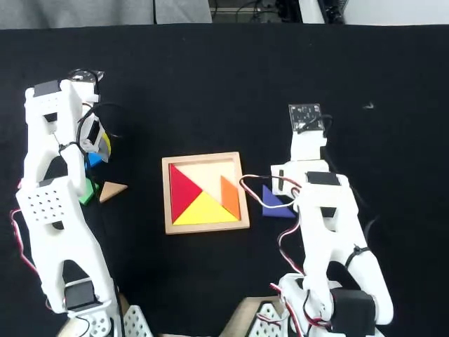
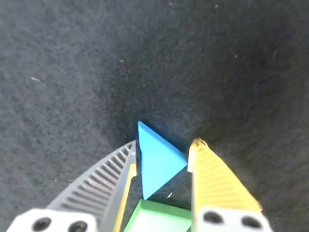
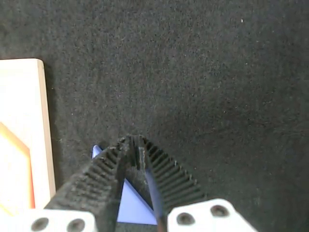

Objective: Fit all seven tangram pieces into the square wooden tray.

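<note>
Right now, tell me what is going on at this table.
The tray holds a red piece, a yellow piece and an orange piece. The left gripper is open around a blue triangle beside a green piece. The right gripper is shut, its tips down over a purple piece beside the tray.

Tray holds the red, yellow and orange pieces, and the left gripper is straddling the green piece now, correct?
Not quite. The left wrist view shows the left gripper straddling the blue triangle, not the green piece, which lies beside it. The wooden tray does hold the red triangle, yellow triangle and orange piece.
</note>
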`<action>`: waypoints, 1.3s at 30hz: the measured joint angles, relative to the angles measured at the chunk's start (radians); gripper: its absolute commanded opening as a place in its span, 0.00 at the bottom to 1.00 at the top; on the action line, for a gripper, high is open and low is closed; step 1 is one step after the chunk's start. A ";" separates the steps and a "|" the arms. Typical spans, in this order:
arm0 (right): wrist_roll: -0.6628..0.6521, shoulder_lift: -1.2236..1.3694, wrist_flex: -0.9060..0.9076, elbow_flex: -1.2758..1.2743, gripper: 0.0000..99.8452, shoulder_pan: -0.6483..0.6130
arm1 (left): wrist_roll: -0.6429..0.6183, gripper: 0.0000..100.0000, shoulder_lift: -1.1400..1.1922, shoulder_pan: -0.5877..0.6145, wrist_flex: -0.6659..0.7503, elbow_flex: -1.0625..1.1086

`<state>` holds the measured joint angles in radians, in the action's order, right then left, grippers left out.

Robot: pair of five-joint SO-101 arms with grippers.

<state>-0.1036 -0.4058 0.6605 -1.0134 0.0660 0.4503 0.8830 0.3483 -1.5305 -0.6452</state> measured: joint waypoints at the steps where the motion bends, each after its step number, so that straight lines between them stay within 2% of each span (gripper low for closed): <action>1: 0.000 0.000 0.000 0.000 0.01 0.000 | 0.000 0.18 0.000 0.000 0.000 0.000; 12: 0.000 0.000 0.000 0.000 0.01 0.000 | 0.000 0.18 0.000 0.000 0.000 0.000; 19: 0.000 0.000 0.000 0.000 0.01 0.000 | 0.000 0.07 0.000 -0.002 -0.005 0.000; 28: 0.000 0.000 0.000 0.000 0.01 0.000 | 0.000 0.06 0.000 -0.011 -0.009 0.000; 32: 0.000 0.000 0.000 0.000 0.01 0.000 | 0.000 0.15 0.002 -0.018 -0.021 -0.020; 34: 0.000 0.000 0.000 0.000 0.01 0.000 | 0.000 0.19 0.005 -0.018 -0.084 -0.078; 36: 0.000 0.000 0.000 0.000 0.01 0.000 | 0.000 0.20 0.002 -0.011 -0.181 -0.163; 39: 0.000 0.000 0.000 0.000 0.01 0.000 | 0.009 0.20 -0.083 0.061 -0.212 -0.207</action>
<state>-0.1036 -0.4058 0.6605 -1.0134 0.0660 0.4595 0.8002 0.4097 -1.7423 -0.8523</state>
